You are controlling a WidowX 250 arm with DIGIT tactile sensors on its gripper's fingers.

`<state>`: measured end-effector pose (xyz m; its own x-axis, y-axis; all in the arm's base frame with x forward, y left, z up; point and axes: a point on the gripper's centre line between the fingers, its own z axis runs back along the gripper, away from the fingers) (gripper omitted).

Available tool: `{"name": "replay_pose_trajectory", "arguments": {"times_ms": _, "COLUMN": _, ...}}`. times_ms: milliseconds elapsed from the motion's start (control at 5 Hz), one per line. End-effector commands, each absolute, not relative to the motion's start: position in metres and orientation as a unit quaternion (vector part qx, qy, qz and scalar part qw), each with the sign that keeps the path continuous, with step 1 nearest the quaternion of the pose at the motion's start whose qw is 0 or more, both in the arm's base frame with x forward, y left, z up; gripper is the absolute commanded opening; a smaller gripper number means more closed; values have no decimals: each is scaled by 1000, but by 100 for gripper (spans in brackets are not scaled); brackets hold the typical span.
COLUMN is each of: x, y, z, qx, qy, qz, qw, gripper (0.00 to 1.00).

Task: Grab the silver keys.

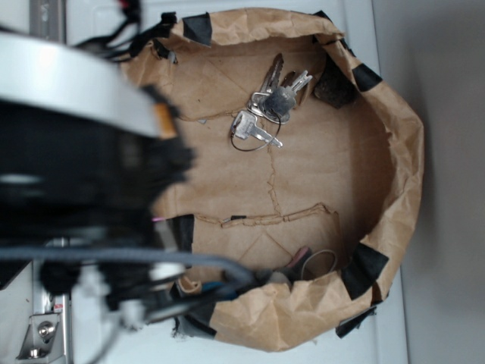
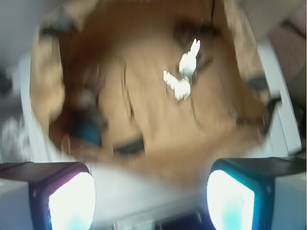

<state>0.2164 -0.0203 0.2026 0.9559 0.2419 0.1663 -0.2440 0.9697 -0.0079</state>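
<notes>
While wrist blurs, exterior resolves silver keys (image 1: 267, 106)

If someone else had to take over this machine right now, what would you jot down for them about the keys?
Tool: open, holding nothing, its two pads wide apart at the bottom of the blurred wrist view, above the near edge of the paper tray.
Silver keys: one bunch on wire rings, lying on the brown paper tray floor near its far rim, beside a dark scrap. In the wrist view they show as a bright patch ahead of the tool.
Rubber band and other scraps lie at the opposite end; leave them.
Done: nothing gripped.
Left: move over the keys, lower, close, lift.
</notes>
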Motion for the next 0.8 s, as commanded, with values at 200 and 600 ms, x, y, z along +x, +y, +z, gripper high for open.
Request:
{"name": "replay_pose_trajectory", "arguments": {"times_ms": 200, "x": 285, "y": 8, "z": 125, "qx": -11, "qy": -113, "qz": 86, "qw": 990, "gripper": 100}}
{"name": "replay_pose_trajectory", "arguments": {"times_ms": 600, "x": 257, "y": 39, "z": 68, "qx": 22, "qy": -80, "qz": 115, "qw": 990, "gripper": 100}}
